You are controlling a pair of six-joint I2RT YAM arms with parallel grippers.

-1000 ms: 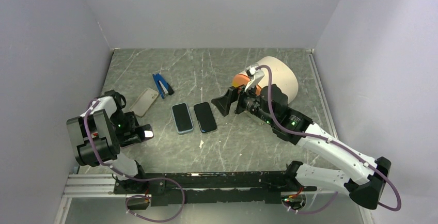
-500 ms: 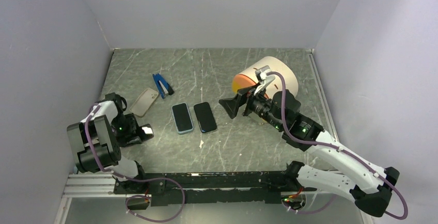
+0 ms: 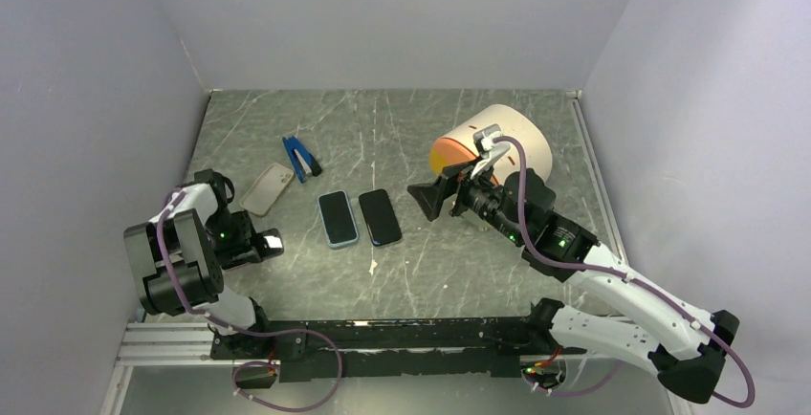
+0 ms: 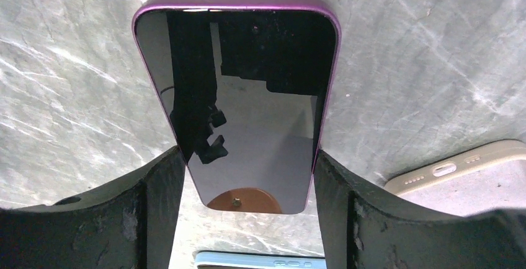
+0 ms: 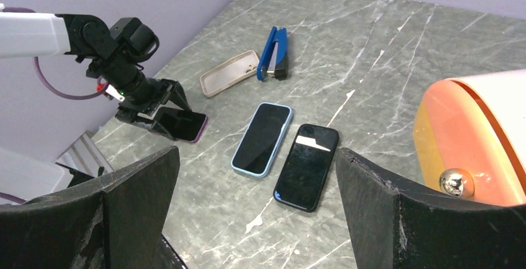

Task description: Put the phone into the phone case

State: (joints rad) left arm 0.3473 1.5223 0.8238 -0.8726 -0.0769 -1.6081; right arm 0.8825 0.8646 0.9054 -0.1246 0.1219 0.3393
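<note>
A dark-screened phone with a purple rim (image 4: 248, 83) lies at the left of the table (image 3: 271, 243). My left gripper (image 4: 248, 153) reaches over its near end, and both fingers press against its long edges. The empty beige phone case (image 3: 267, 188) lies just beyond it, hollow side up, and shows at the right in the left wrist view (image 4: 459, 173). My right gripper (image 3: 426, 195) hovers wide open above the table's middle right with nothing between its fingers (image 5: 255, 152).
A phone in a light-blue case (image 3: 338, 218) and a black phone (image 3: 380, 216) lie side by side mid-table. A blue stapler (image 3: 300, 157) sits behind the beige case. A cream and orange cylinder (image 3: 497, 142) lies behind the right arm. Walls enclose three sides.
My left gripper's fingers have closed in onto the purple-rimmed phone's sides. The right arm drew back a little to the right early on and then held still.
</note>
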